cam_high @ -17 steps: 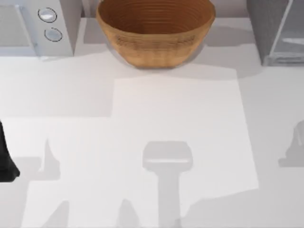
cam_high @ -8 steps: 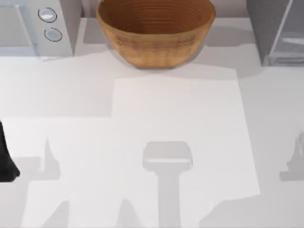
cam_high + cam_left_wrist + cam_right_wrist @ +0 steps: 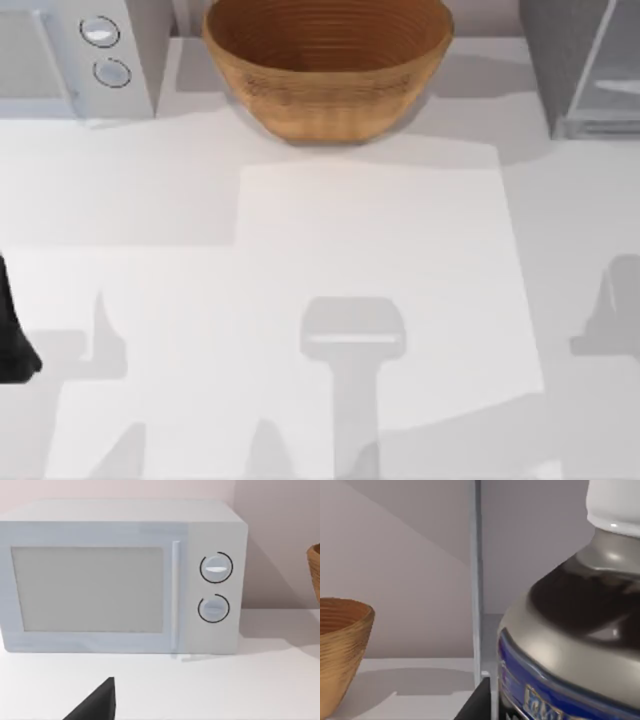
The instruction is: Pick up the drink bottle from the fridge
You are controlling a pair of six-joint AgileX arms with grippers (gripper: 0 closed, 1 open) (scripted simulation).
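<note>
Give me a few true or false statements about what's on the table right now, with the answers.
1. A wooden bowl stands at the back of the table, between a white microwave and the grey fridge. True.
2. The microwave has three knobs. False: it has two round knobs.
3. The drink bottle has a white cap. True.
4. The bottle lies inside the bowl. False: the right wrist view shows it apart from the bowl, past a pale upright edge.
5. The microwave door hangs open. False: it is closed.
</note>
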